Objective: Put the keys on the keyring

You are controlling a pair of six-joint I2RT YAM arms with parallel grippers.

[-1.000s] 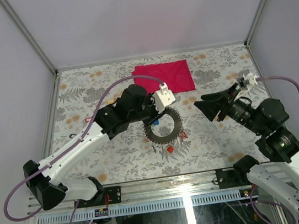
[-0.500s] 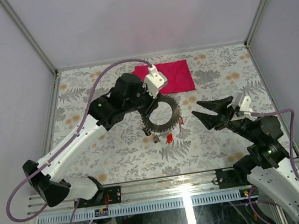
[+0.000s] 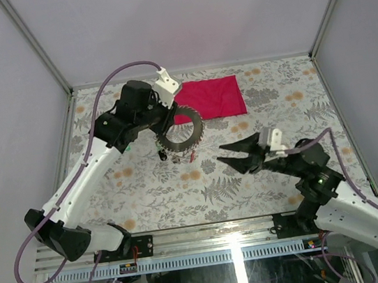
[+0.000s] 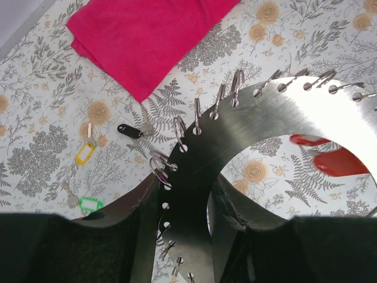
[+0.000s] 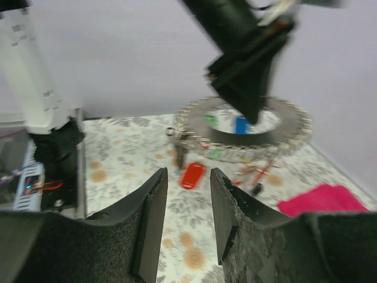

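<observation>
My left gripper (image 4: 182, 227) is clamped on the rim of the keyring (image 4: 259, 118), holding it off the table at 7 o'clock of the red cloth (image 3: 210, 98). My right gripper (image 3: 219, 153) sits at 4 o'clock of the ring, fingers apart and empty. In the left wrist view, the yellow-tagged key (image 4: 84, 153), black-tagged key (image 4: 128, 130) and green-tagged key (image 4: 90, 204) lie loose at 9 o'clock of the ring.
</observation>
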